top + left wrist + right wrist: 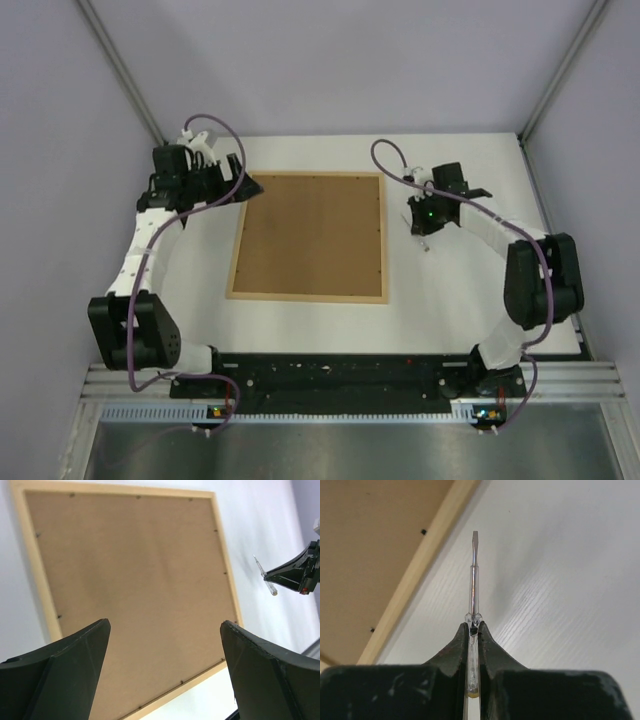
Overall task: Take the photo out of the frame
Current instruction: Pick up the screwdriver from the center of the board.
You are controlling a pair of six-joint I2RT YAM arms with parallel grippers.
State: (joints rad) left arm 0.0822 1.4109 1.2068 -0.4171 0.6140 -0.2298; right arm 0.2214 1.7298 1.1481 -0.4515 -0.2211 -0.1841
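- Brown fibreboard faces up: the frame [308, 237] lies face-down on the white surface [440, 310], so the photo is hidden beneath it.
- Pressed together, the right tool [474, 627] pinches a slim screwdriver [474, 575], its blade over bare surface just beside the frame's edge.
- Slide the blade under a small dark tab [423, 531] (a shallow angle seems safest) and lever gently.
- Spread wide above the board, the left tool [165, 624] could steady the frame.
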